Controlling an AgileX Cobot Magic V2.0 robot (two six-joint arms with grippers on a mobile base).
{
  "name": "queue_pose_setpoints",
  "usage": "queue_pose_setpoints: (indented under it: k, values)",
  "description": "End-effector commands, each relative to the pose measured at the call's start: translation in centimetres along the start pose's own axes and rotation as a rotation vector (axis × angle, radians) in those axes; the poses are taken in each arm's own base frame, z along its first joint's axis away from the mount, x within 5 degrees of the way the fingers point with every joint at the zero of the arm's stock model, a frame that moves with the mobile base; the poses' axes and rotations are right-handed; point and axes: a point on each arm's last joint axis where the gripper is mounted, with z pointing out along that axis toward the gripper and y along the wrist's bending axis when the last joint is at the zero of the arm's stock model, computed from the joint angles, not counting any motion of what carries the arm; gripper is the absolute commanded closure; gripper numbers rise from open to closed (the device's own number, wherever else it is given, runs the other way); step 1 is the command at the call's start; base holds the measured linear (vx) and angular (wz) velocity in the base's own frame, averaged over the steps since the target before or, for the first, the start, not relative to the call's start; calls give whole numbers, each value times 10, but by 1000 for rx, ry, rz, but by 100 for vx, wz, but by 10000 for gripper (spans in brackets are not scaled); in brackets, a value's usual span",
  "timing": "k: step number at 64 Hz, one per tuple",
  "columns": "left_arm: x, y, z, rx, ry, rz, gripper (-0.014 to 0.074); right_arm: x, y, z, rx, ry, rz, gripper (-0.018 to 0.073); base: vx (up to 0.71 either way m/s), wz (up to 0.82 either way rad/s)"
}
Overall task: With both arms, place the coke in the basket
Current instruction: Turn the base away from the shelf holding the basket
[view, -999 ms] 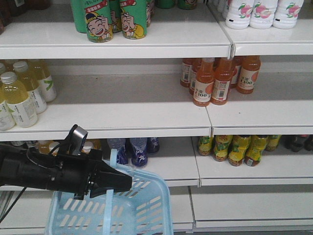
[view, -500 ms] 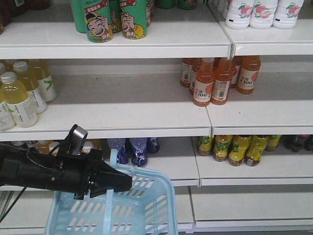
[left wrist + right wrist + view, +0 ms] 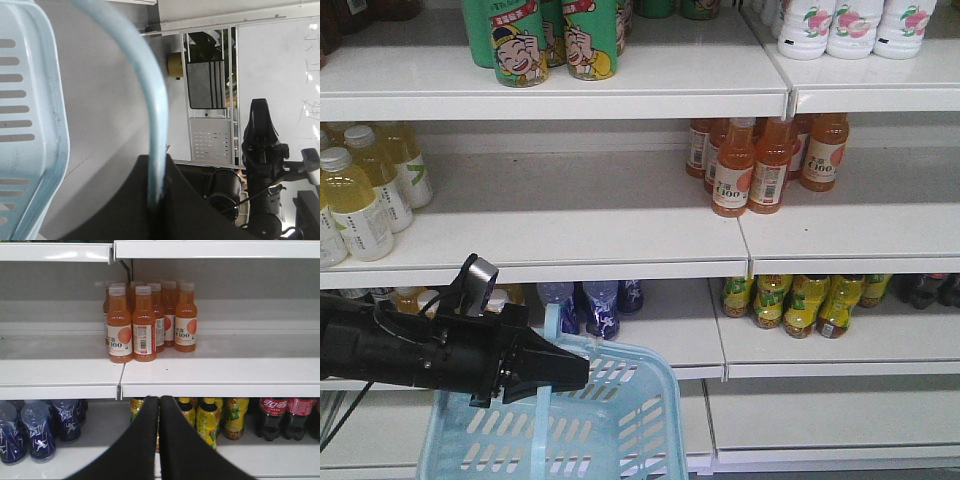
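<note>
The light blue basket (image 3: 620, 425) hangs at the bottom left of the front view, below the shelves. My left gripper (image 3: 576, 372) is shut on its thin blue handle (image 3: 156, 95), which runs down between the black fingers (image 3: 185, 210); the basket's slotted wall (image 3: 35, 125) fills the left of that wrist view. My right gripper (image 3: 160, 400) is shut with nothing in it and points at the shelf front, between the middle and lower boards. It does not show in the front view. The coke is at the bottom right of the right wrist view.
White shelves (image 3: 570, 240) face me. Orange juice bottles (image 3: 145, 325) stand on the middle board. Below are blue bottles (image 3: 37, 430), yellow-green bottles (image 3: 212, 420) and dark cola bottles with red labels (image 3: 285, 415). Pale yellow bottles (image 3: 360, 195) stand left, green cans (image 3: 555, 40) above.
The basket has swung slightly right and up on the left gripper. The shelves have drifted a few pixels left in the front view. The grip on the handle is unchanged.
</note>
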Motion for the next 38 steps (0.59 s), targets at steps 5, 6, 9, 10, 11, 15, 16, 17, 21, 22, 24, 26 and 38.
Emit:
queue_pose_setpoints:
  k: [5,6,9,10,11,15,16,17,21,22,24,26,38]
  values:
    - [1,-26,-5,123,-7,44,604,-4,0,-1,-1,-84,-14,568,-2,-8]
    - [1,-26,-5,123,-7,44,604,-4,0,-1,-1,-84,-14,568,-2,-9]
    - [1,-26,-5,123,-7,44,604,-4,0,-1,-1,-84,-14,568,-3,-12]
    - [1,-25,-5,122,-7,44,604,-4,0,-1,-1,-84,-14,568,-4,-15]
    - [1,-25,-5,122,-8,44,604,-4,0,-1,-1,-84,-14,568,-4,-15]
    - [1,-25,-5,122,-8,44,604,-4,0,-1,-1,-84,-14,568,-5,-18]
    - [1,-25,-5,122,-8,44,604,-4,0,-1,-1,-84,-14,568,-5,-20]
    - [1,-25,-5,122,-8,44,604,-4,0,-1,-1,-84,-14,568,-5,-22]
    - [1,-25,-5,122,-8,44,604,-4,0,-1,-1,-84,-14,568,-6,-25]
    - [1,-25,-5,122,-8,44,604,-4,0,-1,-1,-84,-14,568,-6,-27]
    - [1,-25,-5,122,-8,44,604,-4,0,-1,-1,-84,-14,568,-6,-28]
    - [1,-25,-5,122,-8,44,604,-4,0,-1,-1,-84,-14,568,-6,-31]
    - [1,-25,-5,122,-8,44,604,-4,0,-1,-1,-84,-14,568,-6,-37]
